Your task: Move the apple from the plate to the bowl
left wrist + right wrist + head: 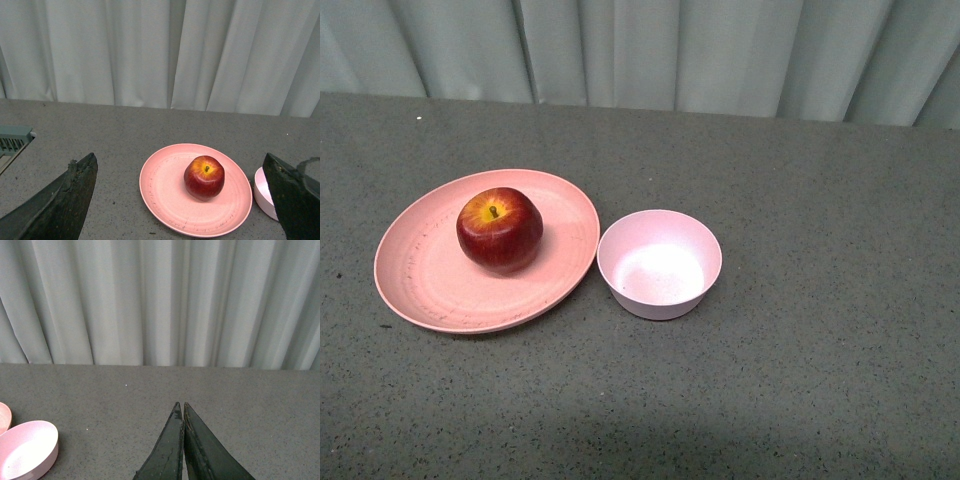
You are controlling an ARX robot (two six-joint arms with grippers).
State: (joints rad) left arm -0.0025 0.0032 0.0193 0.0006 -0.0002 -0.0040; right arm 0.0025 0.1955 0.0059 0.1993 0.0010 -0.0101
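Observation:
A dark red apple (500, 229) with a yellow patch round its stem sits upright on the wide salmon-pink plate (420, 270). Just right of the plate stands the small pale pink bowl (660, 262), holding nothing. Neither arm shows in the front view. In the left wrist view my left gripper (180, 162) is open wide, with the apple (204, 177) and plate (165, 190) ahead between its dark fingers and the bowl (262, 192) partly behind one finger. My right gripper (180, 406) is shut with nothing in it, over bare table, the bowl (27, 449) off to one side.
The grey speckled table (820, 380) runs back to a pale curtain (650, 50). A grey-green ribbed device (14, 140) shows at the edge of the left wrist view.

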